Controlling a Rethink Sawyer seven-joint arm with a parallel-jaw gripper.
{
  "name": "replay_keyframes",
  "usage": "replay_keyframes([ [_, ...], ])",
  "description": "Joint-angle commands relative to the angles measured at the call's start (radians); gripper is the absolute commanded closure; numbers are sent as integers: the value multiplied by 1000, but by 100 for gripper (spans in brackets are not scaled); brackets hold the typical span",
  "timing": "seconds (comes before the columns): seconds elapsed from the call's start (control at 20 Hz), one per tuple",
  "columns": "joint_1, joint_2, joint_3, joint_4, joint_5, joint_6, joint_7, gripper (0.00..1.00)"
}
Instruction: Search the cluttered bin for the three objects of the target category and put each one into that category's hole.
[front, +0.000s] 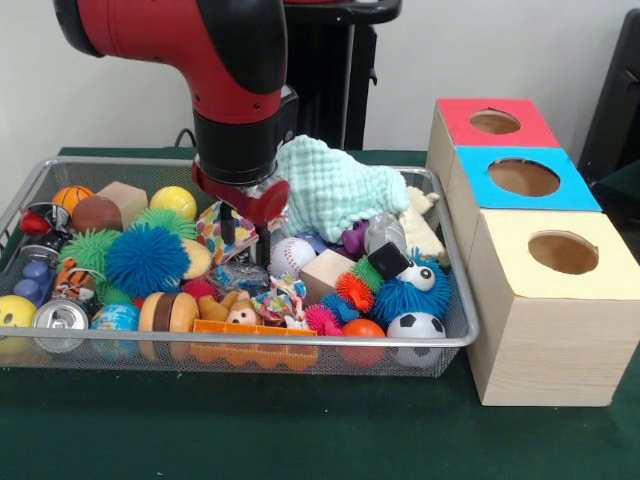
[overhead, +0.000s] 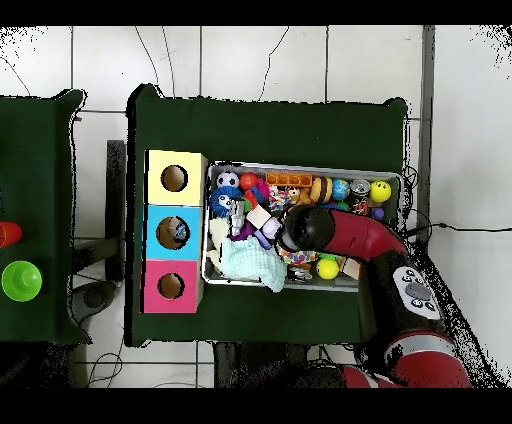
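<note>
The gripper (front: 243, 238) is lowered into the middle of the bin (front: 300, 341), its dark fingers reaching down among the toys just behind a crumpled clear plastic lump (front: 240, 276); the fingers are spread wide, but whether anything is held between them cannot be told, since the red wrist and the surrounding clutter hide most of them. In the overhead view the gripper itself is covered entirely by the red arm (overhead: 345, 235), which crosses the bin from its lower right. A second glossy, see-through lump (front: 383, 233) is seen to the right of the gripper, lying on top of the toys beside a pale green knitted cloth (front: 335, 185) and a black block (front: 388, 260); a third cannot be made out in either view. Close around the gripper lie a baseball (front: 292, 255), a pale wooden cube (front: 326, 272) and a confetti-patterned item (front: 222, 232) that is partly masked by the fingers. Farther left a blue spiky ball (front: 147, 259) and a silver can (front: 60, 320) are seen, the can's lower part blurred by the mesh. Outside the bin's right end three boxes stand in a row, and the hole (front: 523, 177) in the blue top of the middle one is open; something indistinct is glimpsed inside it from above (overhead: 173, 231)
</note>
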Motion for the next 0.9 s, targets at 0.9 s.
replay_keyframes([
  [0.9,-2,112,59,-35,-17,-41,2,0],
])
